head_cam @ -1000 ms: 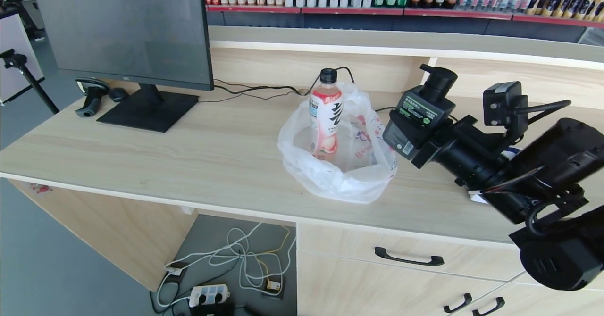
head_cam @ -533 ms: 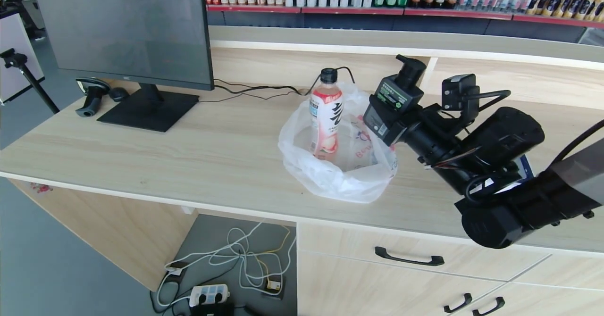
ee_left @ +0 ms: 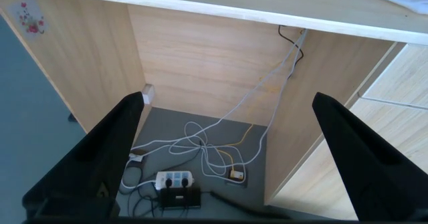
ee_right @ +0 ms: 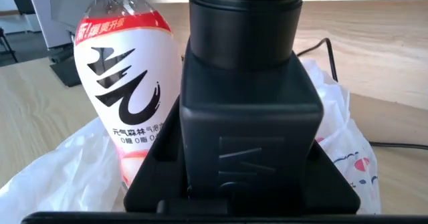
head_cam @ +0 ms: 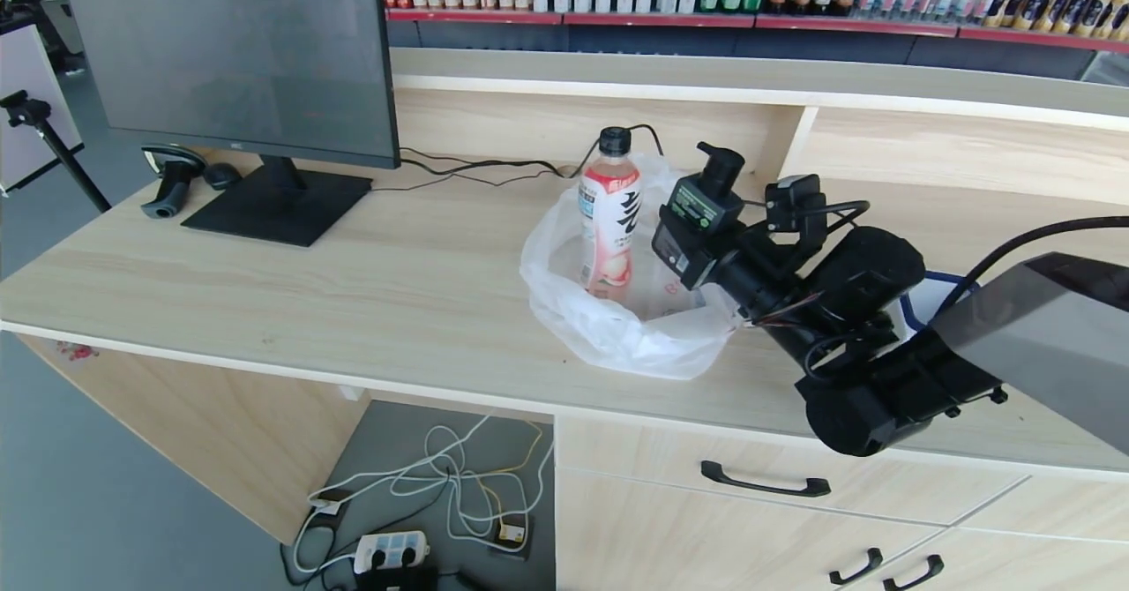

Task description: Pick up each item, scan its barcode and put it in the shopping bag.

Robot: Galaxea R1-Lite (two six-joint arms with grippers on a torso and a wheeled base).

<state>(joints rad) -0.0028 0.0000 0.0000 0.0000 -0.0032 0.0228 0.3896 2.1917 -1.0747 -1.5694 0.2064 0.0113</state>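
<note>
Right claw (head_cam: 703,258): pressed onto the lower part of the black pump bottle (head_cam: 699,209), one finger on each side; nothing else is in its grip.
Black pump bottle: dark and square-bodied, with a green label and a pump head; held tilted at the right rim of the shopping bag (head_cam: 617,335), pump end up and leaning to the right. Whether it touches the bag's plastic cannot be told.
Left claw (ee_left: 229,100): fingers spread wide, holding nothing, hanging lower than the surface (head_cam: 353,282) that carries the shopping bag.
Shopping bag: thin white plastic, mouth open, sitting on the surface.
Pink drink bottle (head_cam: 609,220): upright inside the shopping bag, at its left side, just beside the black pump bottle.
Monitor (head_cam: 238,53): well left of the shopping bag.
Handheld scanner (head_cam: 172,185): in a stand, beyond the monitor from the shopping bag.
Power strip (ee_left: 175,180): on the floor among cables, below and left of the shopping bag.
</note>
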